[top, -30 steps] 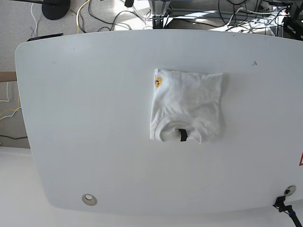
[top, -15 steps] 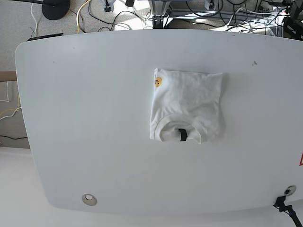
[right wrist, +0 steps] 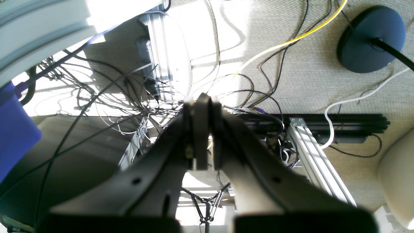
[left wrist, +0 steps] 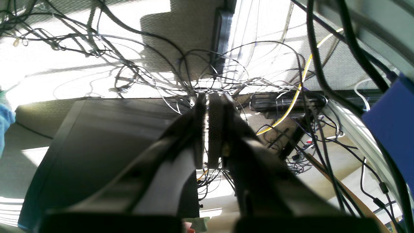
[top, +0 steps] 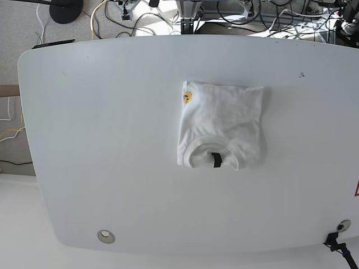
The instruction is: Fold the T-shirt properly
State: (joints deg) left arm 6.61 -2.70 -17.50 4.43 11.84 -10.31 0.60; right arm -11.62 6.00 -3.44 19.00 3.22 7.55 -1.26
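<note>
T-shirt [top: 222,126], white and folded into a compact rectangle, lies flat on the white table [top: 112,140], a little right of centre in the base view. Its round collar faces the lower edge of the frame, with a black neck label [top: 216,160] showing inside it. A small yellow-orange patch of print [top: 187,97] peeks out at the upper left corner of the fold. The cloth is lightly wrinkled, and its right edge bulges outward a little. No arm reaches over the table in the base view.

Both wrist views look down past the table at carpet strewn with tangled cables [left wrist: 200,74]. In the left wrist view the left gripper [left wrist: 207,129] sits centre frame, its dark jaws pressed together with nothing between them. In the right wrist view the right gripper [right wrist: 202,132] likewise has its jaws closed on nothing. A round dark stand base [right wrist: 370,38] sits at the upper right of that view.
</note>
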